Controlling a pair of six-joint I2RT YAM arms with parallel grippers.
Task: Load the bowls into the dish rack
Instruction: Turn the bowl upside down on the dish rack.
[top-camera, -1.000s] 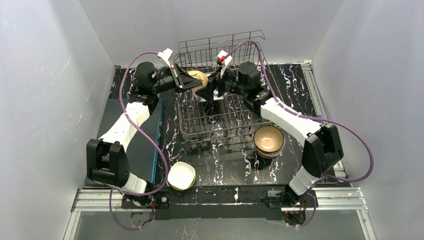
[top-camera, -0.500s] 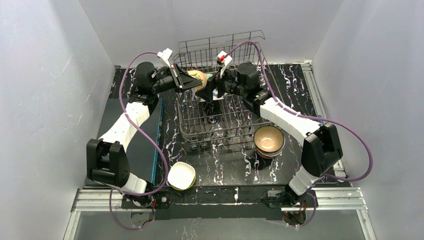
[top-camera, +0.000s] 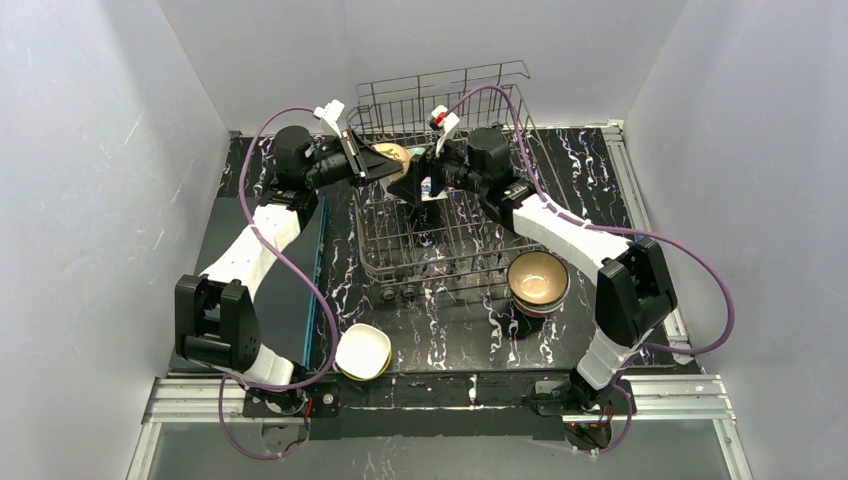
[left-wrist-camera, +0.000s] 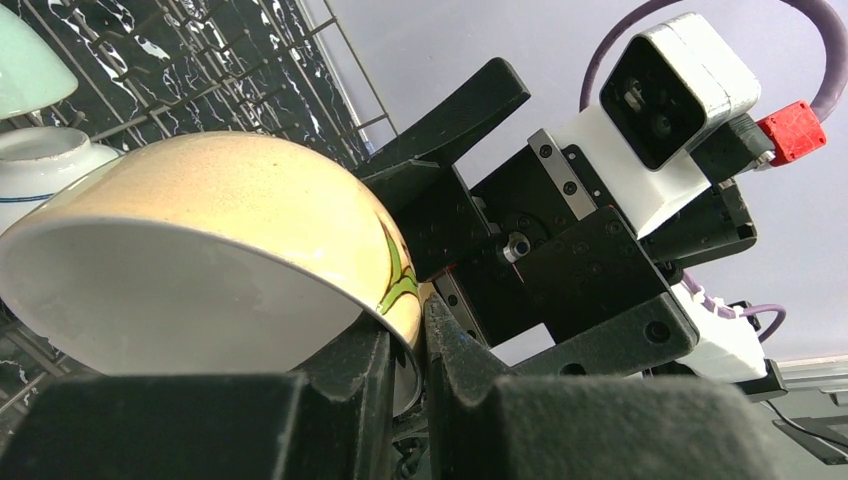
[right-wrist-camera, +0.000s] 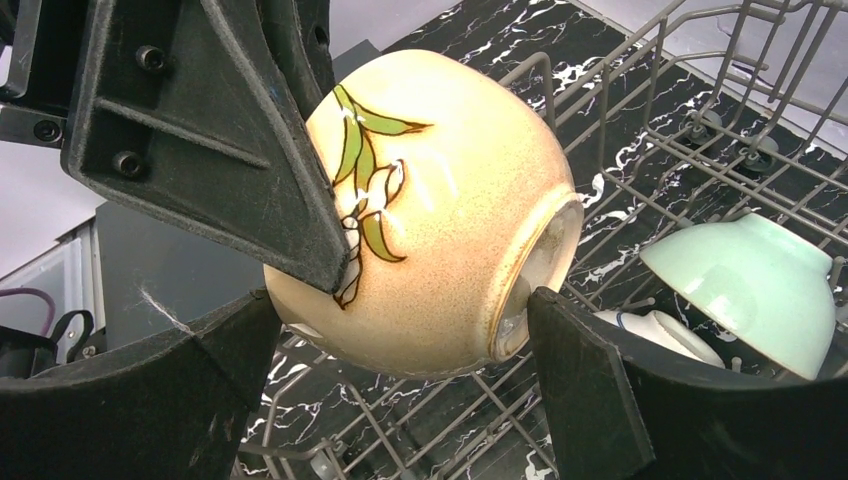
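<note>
A tan bowl (top-camera: 394, 153) with green leaves hangs over the far left of the dish rack (top-camera: 440, 250). My left gripper (left-wrist-camera: 420, 312) is shut on its rim, one finger inside and one outside. My right gripper (right-wrist-camera: 400, 318) stands open around the same bowl (right-wrist-camera: 440, 200), one finger by the rim side and the other right at the foot ring. A mint bowl (right-wrist-camera: 750, 280) and a white bowl with a blue line (right-wrist-camera: 660, 335) sit in the rack below. Stacked bowls (top-camera: 538, 280) stand right of the rack, and another stack (top-camera: 362, 352) at the front left.
The rack's upright tines and wire sides (right-wrist-camera: 640, 150) lie directly under both grippers. A dark board (top-camera: 290, 290) lies left of the rack beside the left arm. Grey walls close in the table on three sides.
My right gripper has sunk a little around the tan bowl, still open. The left gripper holds the bowl in nearly the same place.
</note>
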